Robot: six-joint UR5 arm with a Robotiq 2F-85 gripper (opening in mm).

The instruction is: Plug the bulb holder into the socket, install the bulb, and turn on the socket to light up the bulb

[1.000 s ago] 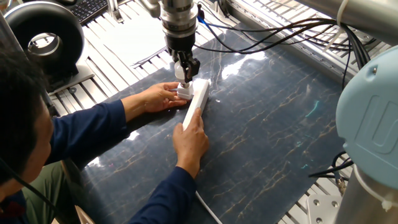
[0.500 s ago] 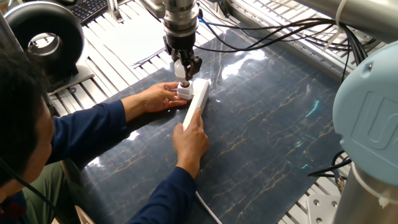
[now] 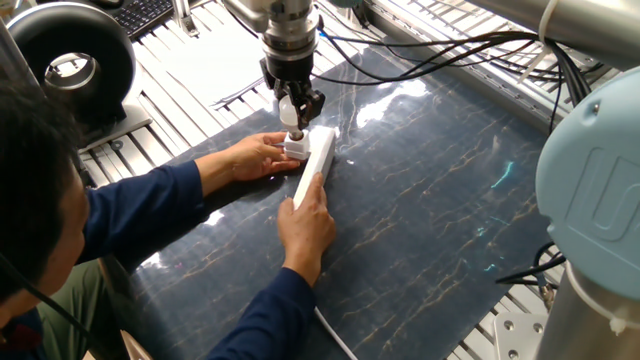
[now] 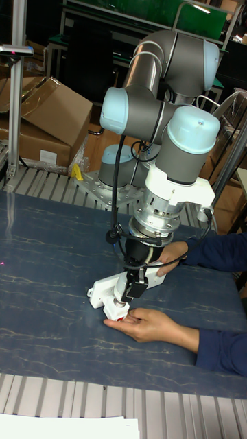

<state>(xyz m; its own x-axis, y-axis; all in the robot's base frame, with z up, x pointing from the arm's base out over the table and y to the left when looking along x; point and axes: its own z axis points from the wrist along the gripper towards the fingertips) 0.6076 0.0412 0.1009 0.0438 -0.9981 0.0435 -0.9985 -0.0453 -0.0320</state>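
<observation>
Small white frosted bulb (image 3: 290, 115) pinched in two-finger gripper (image 3: 297, 127), directly above white cube holder (image 3: 296, 150) seated on long white power strip (image 3: 316, 165) on dark marbled mat. Person's hands (image 3: 262, 154) steady strip. Step judged: bulb installation. Next: straight descent, rotation to thread, then switch.

Opposite-facing table views, both on the socket (image 3: 315, 167) (image 4: 104, 291)

Black fan (image 3: 72, 62), keyboard (image 3: 140, 14) behind; cardboard boxes (image 4: 51, 116)
</observation>
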